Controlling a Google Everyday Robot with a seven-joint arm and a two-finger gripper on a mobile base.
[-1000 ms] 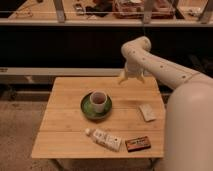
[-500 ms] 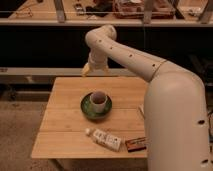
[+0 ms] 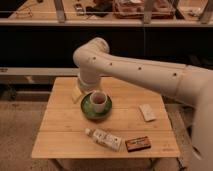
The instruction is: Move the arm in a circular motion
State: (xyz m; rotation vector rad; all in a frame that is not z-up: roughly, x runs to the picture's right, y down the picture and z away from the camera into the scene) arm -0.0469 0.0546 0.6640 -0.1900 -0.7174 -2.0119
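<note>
Wooden table (image 3: 65, 131) on speckled floor (image 3: 19, 125), arm (image 3: 142, 74) above, gripper (image 3: 76, 94) appearing beside saucer (image 3: 88, 108)

Warm overhead light, rather dim. My gripper (image 3: 76, 94) appears just beside the cup (image 3: 98, 101), under my arm (image 3: 130, 70), whose top gleams above my jaws; beyond them, darkness.

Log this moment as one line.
glossy white tubular robot arm: elbow above light wooden table | gripper: raised, appearing beside white cup on round green plate
</note>
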